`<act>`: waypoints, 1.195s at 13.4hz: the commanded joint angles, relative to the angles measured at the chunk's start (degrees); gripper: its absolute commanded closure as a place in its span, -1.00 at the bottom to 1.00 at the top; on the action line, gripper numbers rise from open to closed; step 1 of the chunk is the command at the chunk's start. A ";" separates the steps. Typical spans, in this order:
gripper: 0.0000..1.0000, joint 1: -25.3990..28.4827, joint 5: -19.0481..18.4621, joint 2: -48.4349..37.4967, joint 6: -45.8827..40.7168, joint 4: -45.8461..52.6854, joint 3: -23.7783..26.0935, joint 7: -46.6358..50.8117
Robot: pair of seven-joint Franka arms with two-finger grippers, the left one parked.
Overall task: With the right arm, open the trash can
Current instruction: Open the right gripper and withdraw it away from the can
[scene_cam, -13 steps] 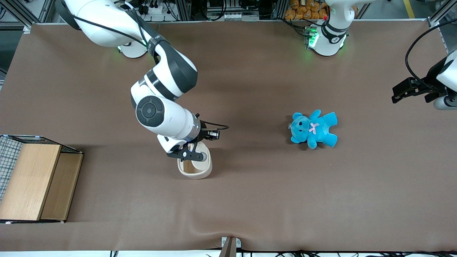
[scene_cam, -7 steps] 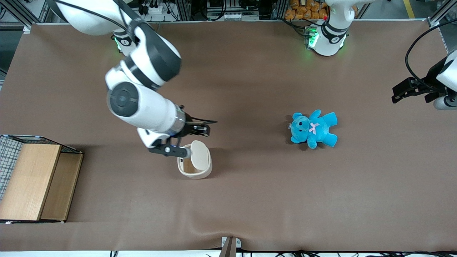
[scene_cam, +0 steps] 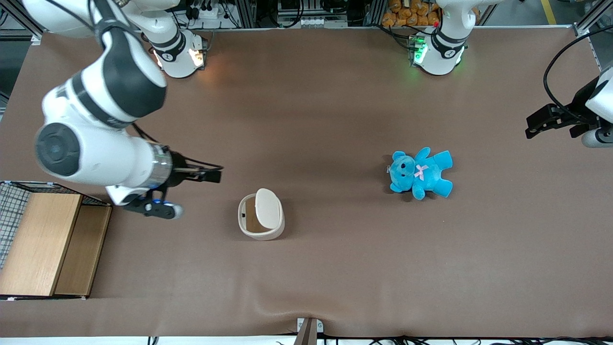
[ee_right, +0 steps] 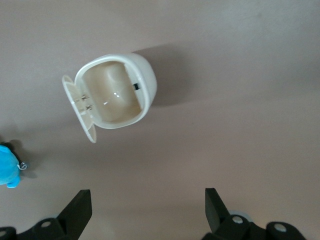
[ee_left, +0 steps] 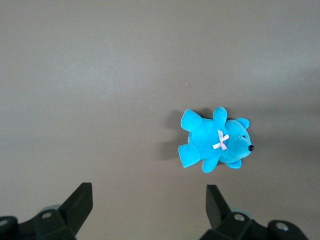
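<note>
Near the middle of the brown-covered table (scene_cam: 335,96), the small cream-white plastic trash can (scene_cam: 261,220) is left with its flat hinged lid (scene_cam: 268,208) raised and tan interior exposed. Since a second ago, the black two-finger gripper (scene_cam: 165,211) has been drawn away toward the wooden box (scene_cam: 48,244), fingers spread and empty. The opening is judged complete. No writing is legible.

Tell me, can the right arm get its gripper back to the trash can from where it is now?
Probably yes. The gripper hangs open above bare table near the wooden box, apart from the trash can, whose lid stands up. Nothing lies between them.
</note>
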 commanded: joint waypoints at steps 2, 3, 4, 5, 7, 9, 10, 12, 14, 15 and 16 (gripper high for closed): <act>-1.00 -3.11 -3.24 -3.13 -2.78 -1.36 0.63 -4.16; -1.00 -3.55 -4.03 -3.66 -3.05 -1.36 0.63 -4.25; -1.00 -4.08 -4.56 -4.18 -3.05 -1.36 0.63 -4.86; -1.00 -4.87 -4.74 -4.88 -3.05 -1.36 0.63 -6.96; -1.00 -6.63 -4.83 -6.46 -3.75 -2.32 0.63 -10.57; -1.00 -7.25 -5.44 -9.18 -3.75 -3.56 0.45 -10.76; -1.00 -7.25 -6.40 -10.42 -4.19 -3.91 0.37 -10.85; -1.00 -7.16 -7.47 -14.89 -4.19 -6.97 -1.12 -13.47; -1.00 -7.34 -7.29 -19.46 -4.02 -10.92 -3.23 -15.85; -1.00 -7.25 -7.29 -21.83 -4.10 -12.42 -4.02 -16.47; -1.00 -7.34 -7.21 -23.77 -4.10 -14.35 -4.55 -17.08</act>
